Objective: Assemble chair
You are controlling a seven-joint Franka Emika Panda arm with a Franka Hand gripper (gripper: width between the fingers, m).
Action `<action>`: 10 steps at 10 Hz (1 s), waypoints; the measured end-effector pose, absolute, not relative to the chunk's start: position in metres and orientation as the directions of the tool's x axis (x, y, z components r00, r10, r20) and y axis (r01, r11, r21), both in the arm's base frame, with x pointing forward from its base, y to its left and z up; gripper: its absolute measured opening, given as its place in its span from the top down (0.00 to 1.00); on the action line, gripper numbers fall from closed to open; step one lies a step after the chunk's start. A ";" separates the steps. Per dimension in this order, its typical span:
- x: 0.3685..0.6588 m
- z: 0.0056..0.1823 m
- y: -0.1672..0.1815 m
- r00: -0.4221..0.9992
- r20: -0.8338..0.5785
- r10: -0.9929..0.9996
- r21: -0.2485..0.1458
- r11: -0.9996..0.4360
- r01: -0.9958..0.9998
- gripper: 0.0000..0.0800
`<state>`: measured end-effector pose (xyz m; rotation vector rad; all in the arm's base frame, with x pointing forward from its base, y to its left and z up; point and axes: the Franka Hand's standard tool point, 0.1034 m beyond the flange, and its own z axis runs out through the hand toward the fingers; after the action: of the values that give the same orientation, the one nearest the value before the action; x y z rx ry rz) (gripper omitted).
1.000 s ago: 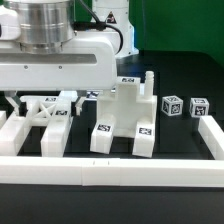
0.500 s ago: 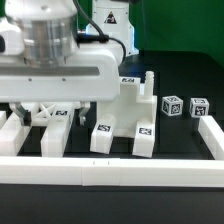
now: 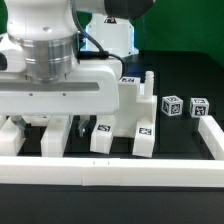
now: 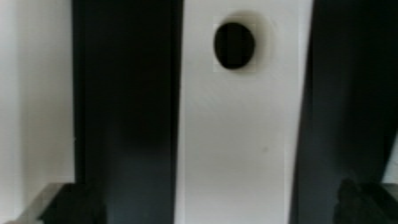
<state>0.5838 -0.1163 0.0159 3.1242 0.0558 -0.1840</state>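
Wrist view: a long white chair part (image 4: 240, 130) fills mid-frame, with one dark oval hole (image 4: 233, 44) near one end, black bands (image 4: 125, 110) flanking both sides, and a further white strip (image 4: 27, 100) beyond one band.

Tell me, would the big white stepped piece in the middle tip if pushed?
Probably not: the stepped piece sits low on two wide feet. It looks like stiff, smooth plastic, so it would likely slide instead.

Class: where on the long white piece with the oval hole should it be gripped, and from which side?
Take the long white piece across its narrow width, on the plain stretch clear of the oval hole, probably from above: its long edges run parallel, with dark gaps either side.
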 end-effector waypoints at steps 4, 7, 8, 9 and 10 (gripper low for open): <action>0.584 0.006 -0.115 0.991 -0.125 0.038 0.013 -0.999 0.040 0.19; 0.582 0.003 -0.117 0.993 -0.115 0.037 0.019 -0.999 0.040 0.19; 0.582 0.003 -0.118 0.993 -0.116 0.036 0.019 -0.999 0.039 0.30; 0.582 0.003 -0.118 0.993 -0.113 0.037 0.021 -0.999 0.039 0.30; 0.581 0.002 -0.117 0.993 -0.112 0.036 0.021 -0.999 0.039 0.55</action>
<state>0.5813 -0.1170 0.0023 3.1126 0.0581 -0.1749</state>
